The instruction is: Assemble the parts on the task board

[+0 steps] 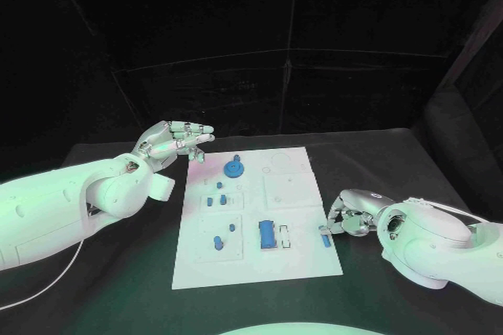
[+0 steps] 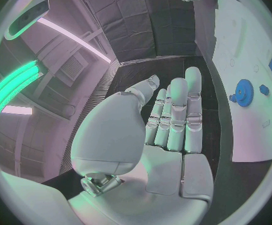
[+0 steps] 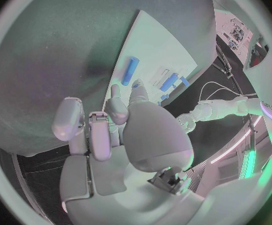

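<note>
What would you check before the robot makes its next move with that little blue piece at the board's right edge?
1. Left hand out of the way: ok, raised at the board's far left corner, fingers apart, holding nothing.
2. Right hand at the small blue piece: ok, its fingers are right by it at the task board edge.
3. Piece actually gripped: cannot tell; the fingers hide the contact.
4. Blue gear undisturbed: ok, lying on the board's far part.
5. Long blue bar in place: ok, lying on the board beside the right hand's spot.
</note>
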Tool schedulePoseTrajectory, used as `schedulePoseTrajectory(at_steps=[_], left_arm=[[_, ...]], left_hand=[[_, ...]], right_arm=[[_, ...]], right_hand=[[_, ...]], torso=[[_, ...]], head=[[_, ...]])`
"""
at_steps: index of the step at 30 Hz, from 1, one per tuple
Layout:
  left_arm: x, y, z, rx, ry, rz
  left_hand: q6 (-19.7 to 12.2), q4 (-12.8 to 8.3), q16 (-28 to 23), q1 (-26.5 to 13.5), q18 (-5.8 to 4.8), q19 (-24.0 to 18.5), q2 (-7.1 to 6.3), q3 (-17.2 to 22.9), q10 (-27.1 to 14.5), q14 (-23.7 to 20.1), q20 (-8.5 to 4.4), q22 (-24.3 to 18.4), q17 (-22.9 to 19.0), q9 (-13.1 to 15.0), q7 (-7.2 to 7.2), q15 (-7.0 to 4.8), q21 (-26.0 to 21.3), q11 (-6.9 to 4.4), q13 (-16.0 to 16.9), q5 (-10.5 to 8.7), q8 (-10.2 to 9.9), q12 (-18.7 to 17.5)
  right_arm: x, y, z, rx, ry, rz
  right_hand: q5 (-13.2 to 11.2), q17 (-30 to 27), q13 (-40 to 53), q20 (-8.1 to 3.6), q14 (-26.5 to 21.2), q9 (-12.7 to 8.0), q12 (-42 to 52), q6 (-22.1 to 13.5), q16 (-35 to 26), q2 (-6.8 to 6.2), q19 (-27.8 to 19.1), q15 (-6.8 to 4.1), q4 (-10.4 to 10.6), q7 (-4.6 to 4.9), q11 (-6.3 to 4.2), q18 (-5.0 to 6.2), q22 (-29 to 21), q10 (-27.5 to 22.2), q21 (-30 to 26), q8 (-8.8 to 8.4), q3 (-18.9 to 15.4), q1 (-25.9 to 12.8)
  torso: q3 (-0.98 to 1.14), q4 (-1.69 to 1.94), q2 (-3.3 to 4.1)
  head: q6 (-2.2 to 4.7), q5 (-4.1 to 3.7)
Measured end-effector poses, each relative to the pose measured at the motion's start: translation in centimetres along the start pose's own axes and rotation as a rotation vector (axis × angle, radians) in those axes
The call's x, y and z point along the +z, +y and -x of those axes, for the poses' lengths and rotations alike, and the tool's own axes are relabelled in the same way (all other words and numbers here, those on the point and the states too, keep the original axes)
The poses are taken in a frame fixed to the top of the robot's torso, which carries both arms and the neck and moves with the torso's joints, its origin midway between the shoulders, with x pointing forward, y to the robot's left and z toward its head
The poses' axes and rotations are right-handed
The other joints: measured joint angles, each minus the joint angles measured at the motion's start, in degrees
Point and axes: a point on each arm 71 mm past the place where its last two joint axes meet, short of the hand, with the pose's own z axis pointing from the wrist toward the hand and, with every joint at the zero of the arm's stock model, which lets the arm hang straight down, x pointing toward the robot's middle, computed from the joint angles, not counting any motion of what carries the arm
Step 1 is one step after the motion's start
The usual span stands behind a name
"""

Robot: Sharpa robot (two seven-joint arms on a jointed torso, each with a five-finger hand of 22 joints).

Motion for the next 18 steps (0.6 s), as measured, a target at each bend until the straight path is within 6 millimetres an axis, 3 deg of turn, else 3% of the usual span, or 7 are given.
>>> schedulePoseTrajectory(at_steps=[18], left_arm=[[0.0, 0.1, 0.2, 0.002, -0.004, 0.002]], left_hand=[[0.0, 0.2, 0.0, 0.0, 0.0, 0.0, 0.0, -0.2, 0.0, -0.2, 0.0, -0.1, 0.0, 0.0, 0.0, -0.21, 0.0, 0.0, 0.0, 0.0, 0.0, 0.0]], right_arm=[[0.2, 1.0, -1.4, -0.034, 0.053, 0.017]], right_hand=[[0.0, 0.0, 0.6, -0.22, 0.2, 0.8, 0.5, 1.8, 0.0, 0.08, 0.2, -0.21, -0.6, -0.47, -0.41, 0.0, 0.3, 0.4, 0.0, 0.95, -0.1, 1.0]], torso=[[-0.08, 0.08, -0.03]], head=[[-0.32, 0.06]])
